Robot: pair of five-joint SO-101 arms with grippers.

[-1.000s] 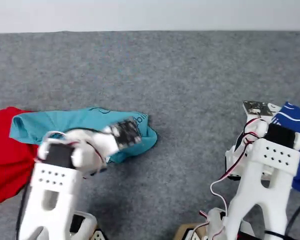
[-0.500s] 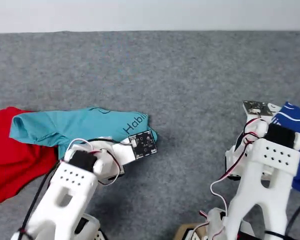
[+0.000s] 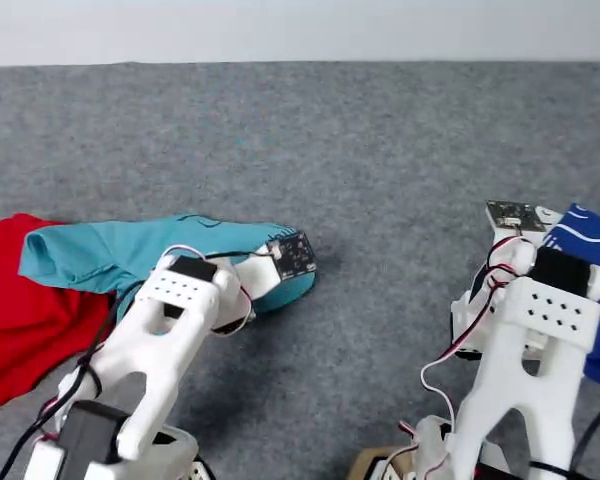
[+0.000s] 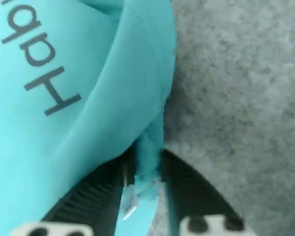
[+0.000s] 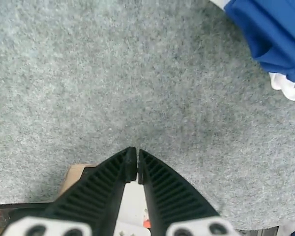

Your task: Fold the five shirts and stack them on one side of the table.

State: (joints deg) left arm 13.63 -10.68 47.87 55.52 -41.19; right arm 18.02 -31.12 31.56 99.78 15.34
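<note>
A teal shirt with dark lettering lies stretched out at the left of the grey table, partly over a red shirt. My left gripper is at the teal shirt's right end. In the left wrist view it is closing on a fold of the teal shirt. A blue shirt lies at the right edge, beside the right arm. My right gripper hangs shut over bare carpet with nothing in it, and the blue shirt is off to one side.
The grey carpeted table stretches bare between the two arms and toward the back. A bit of white cloth peeks from under the blue shirt. A tan base plate sits under the right arm.
The left arm has swung forward and to the right along the teal shirt, bringing its gripper to the shirt's right end. The right arm has kept still.
</note>
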